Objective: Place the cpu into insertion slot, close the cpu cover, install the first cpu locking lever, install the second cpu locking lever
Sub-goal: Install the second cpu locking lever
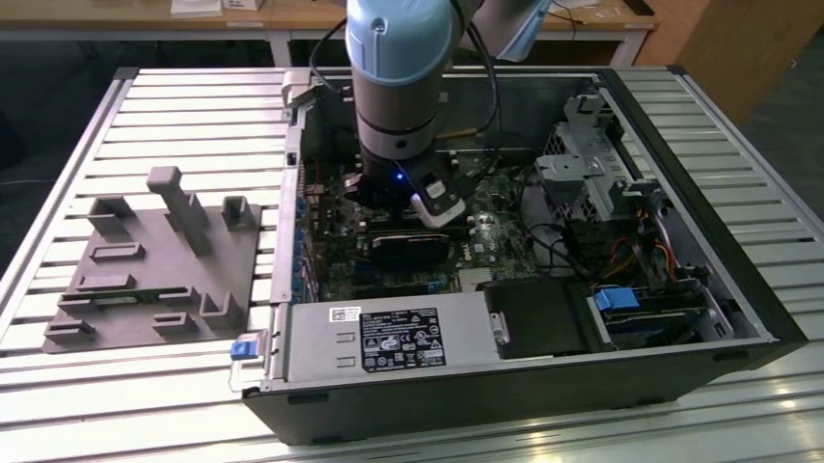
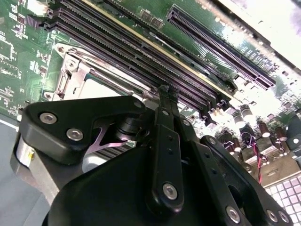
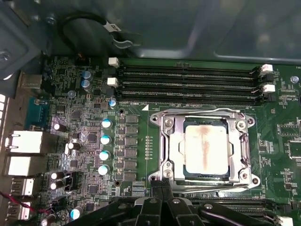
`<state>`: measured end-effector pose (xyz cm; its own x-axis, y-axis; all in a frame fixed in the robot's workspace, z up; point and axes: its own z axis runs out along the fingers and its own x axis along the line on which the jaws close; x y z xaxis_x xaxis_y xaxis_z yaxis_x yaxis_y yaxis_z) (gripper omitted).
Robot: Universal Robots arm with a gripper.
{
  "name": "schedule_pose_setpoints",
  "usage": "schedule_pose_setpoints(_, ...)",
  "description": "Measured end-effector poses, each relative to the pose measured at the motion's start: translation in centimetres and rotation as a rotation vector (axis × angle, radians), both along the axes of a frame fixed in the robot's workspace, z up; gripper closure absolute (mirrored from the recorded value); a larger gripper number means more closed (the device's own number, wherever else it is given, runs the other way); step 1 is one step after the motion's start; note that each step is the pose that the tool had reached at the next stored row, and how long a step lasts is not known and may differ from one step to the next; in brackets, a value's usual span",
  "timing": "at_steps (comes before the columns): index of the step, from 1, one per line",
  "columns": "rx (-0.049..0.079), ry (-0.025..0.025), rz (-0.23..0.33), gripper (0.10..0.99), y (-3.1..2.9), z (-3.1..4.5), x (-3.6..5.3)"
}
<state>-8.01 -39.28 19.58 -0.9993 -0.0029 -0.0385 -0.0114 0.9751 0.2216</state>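
No print is showing clearly enough to read: white stickers are sitting on the grey power supply and a tag on a black cable. The cpu is lying in the insertion slot, with the cpu cover lying closed over it. The gripper is hovering at the socket's edge beside the memory slots; it is not grasping anything. A grey fixture tray is resting outside the open computer case.
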Motion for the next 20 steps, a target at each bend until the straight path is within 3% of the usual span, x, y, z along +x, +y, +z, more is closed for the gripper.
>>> schedule_pose_setpoints(11, 0.017, -0.0008, 0.000, 0.980, 0.01, -0.40, -0.28)
schedule_pose_setpoints(20, 0.020, -0.0008, 0.000, 0.980, 0.16, -0.54, -0.36)
